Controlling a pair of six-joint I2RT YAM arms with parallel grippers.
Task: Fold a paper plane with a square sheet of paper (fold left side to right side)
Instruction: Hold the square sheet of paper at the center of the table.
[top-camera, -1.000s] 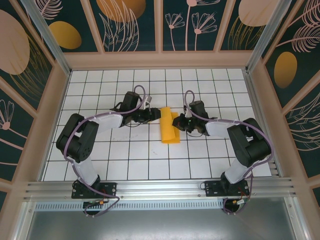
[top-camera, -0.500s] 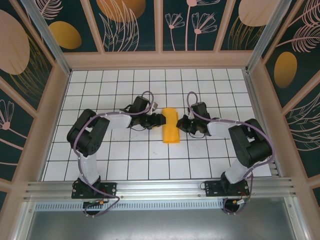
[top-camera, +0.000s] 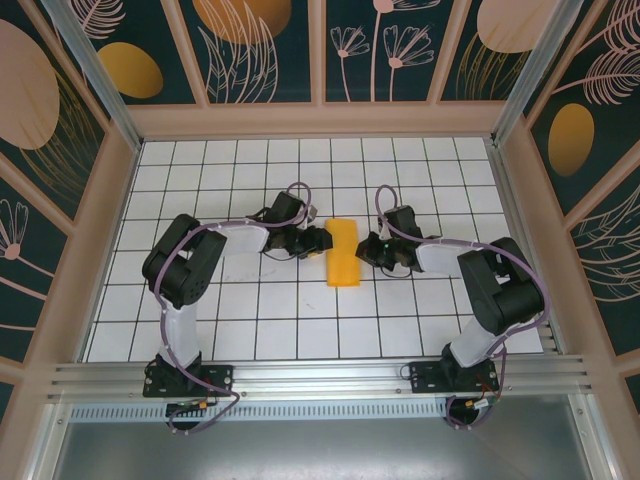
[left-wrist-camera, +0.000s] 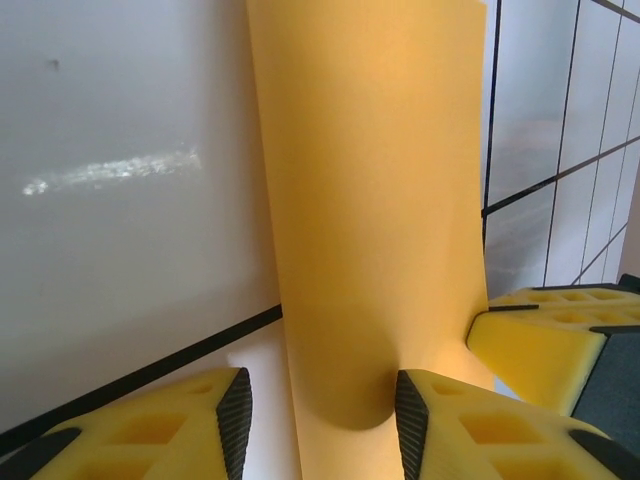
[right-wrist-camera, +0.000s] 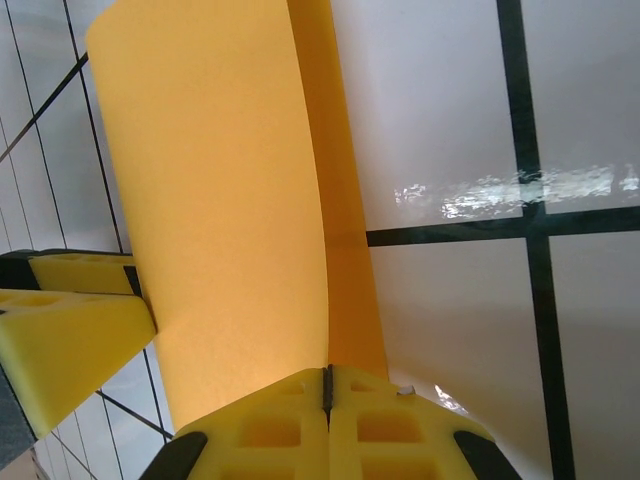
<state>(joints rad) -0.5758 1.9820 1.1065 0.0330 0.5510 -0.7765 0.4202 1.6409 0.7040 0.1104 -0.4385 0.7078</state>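
Advanced, the left end effector (left-wrist-camera: 322, 405) is being narrowed, still parted, around the soft fold of the square sheet of paper (left-wrist-camera: 370, 200) for creasing; the right end effector (right-wrist-camera: 326, 385) is being kept closed opposite.

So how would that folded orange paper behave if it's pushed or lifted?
Probably floppy: the orange paper bows up where the shut right tool seems to pinch its edge. Likely thin and light, so a push from the left tool could buckle it or slide it across the glossy table.
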